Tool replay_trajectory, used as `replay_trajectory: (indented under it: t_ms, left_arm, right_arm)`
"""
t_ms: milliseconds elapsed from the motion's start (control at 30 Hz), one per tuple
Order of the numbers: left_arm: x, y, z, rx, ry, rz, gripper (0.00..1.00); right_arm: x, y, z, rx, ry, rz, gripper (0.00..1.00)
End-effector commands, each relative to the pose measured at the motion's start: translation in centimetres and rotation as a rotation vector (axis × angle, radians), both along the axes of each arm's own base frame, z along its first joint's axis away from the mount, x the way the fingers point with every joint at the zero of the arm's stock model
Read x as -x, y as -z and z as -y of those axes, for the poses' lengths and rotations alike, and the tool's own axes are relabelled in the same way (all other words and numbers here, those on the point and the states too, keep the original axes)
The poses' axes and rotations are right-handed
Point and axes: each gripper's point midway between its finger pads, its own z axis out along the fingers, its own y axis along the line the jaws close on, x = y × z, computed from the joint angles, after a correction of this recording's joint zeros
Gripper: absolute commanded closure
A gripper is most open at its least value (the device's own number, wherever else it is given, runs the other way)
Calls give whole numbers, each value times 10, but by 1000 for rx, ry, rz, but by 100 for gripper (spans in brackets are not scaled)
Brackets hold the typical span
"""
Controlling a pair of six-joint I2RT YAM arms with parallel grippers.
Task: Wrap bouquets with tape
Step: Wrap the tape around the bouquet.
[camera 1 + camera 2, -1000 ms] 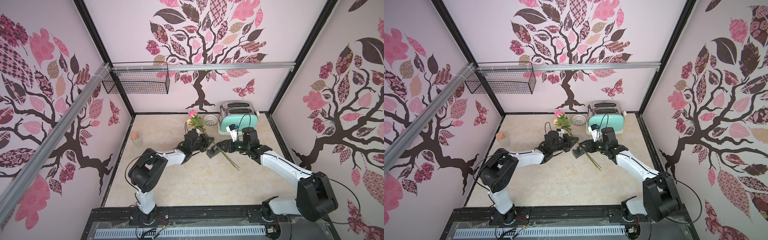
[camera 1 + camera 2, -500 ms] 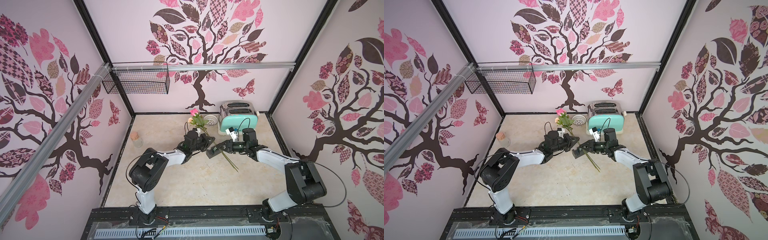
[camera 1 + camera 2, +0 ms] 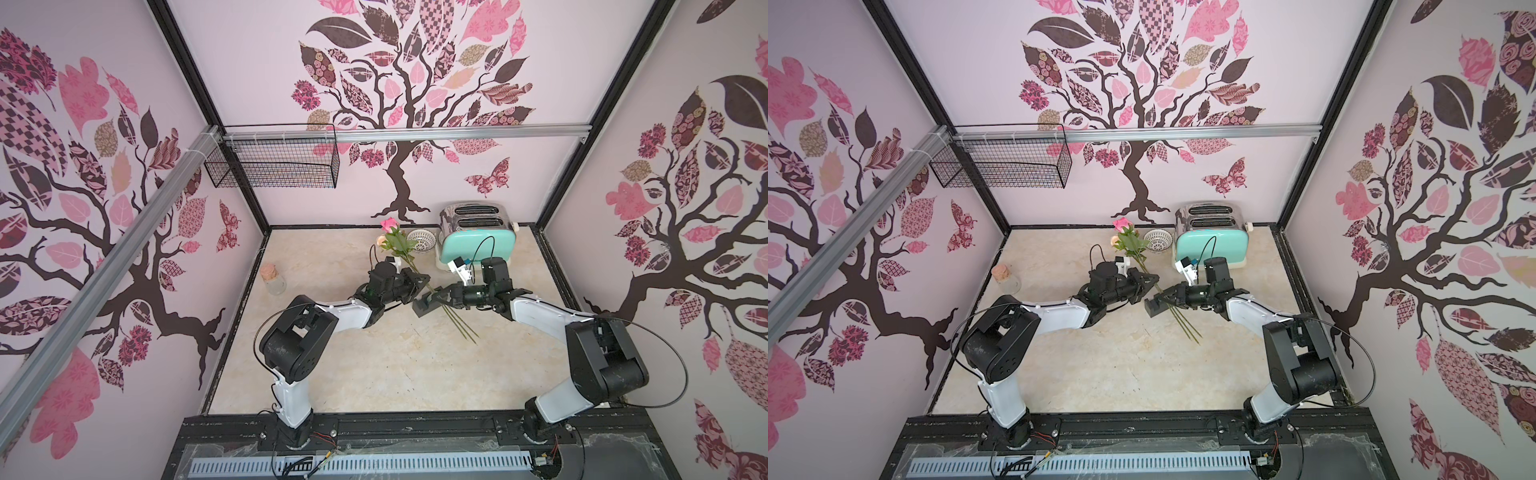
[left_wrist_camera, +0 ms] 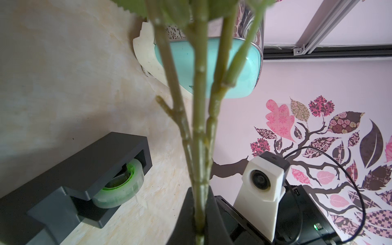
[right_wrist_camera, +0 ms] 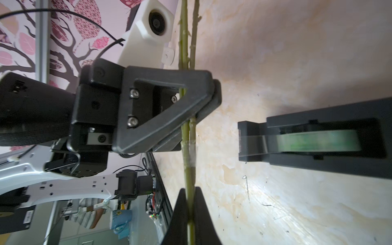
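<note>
Bouquet (image 3: 399, 245), held over the bench (image 3: 374, 365) toward its back edge beside the tape dispenser (image 3: 424, 305): right claw (image 3: 438, 297) pinched shut on the stems (image 5: 188, 135), left claw (image 3: 422, 280) around them, grip unclear; stems should stay bunched while tape (image 5: 192, 152) is pressed flat.

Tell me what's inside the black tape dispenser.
A roll of clear tape on a green core sits in the black dispenser. Its housing covers part of the roll, so the hub is hidden.

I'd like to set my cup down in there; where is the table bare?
Bare: the wide table stretch between the arm bases and the stem tips of the bouquet; also around the glass jar. Crowded: back middle, with blooms, white basket, toaster, tape dispenser.
</note>
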Motion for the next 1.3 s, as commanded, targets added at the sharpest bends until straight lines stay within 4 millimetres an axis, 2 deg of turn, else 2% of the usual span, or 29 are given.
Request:
replay_trajectory:
  t_ms: [0, 100, 167, 300, 433, 833, 1033, 1267]
  left_arm:
    - [-8, -20, -1, 19, -12, 52, 67]
    - [-6, -18, -8, -24, -30, 31, 52]
    - [-5, -17, -12, -53, -37, 16, 50]
    - [-3, -14, -17, -94, -49, -22, 49]
    - [-1, -13, -11, -105, -16, -56, 50]
    - [-5, -11, 5, -146, 16, -98, 57]
    - [1, 8, 11, -211, 38, -149, 68]
    - [0, 9, 11, -215, 31, -157, 97]
  right_arm:
    - [-7, -6, 9, 139, 60, 105, 100]
    - [-14, -9, 15, 248, 122, 185, 100]
    - [-16, -10, 17, 336, 156, 250, 100]
    - [-21, -15, 20, 454, 230, 347, 100]
    - [-22, -20, 22, 548, 264, 430, 100]
    - [-12, -21, 7, 811, 244, 649, 100]
    - [-9, -24, 2, 841, 232, 693, 100]
    - [-6, -22, 3, 891, 242, 718, 100]
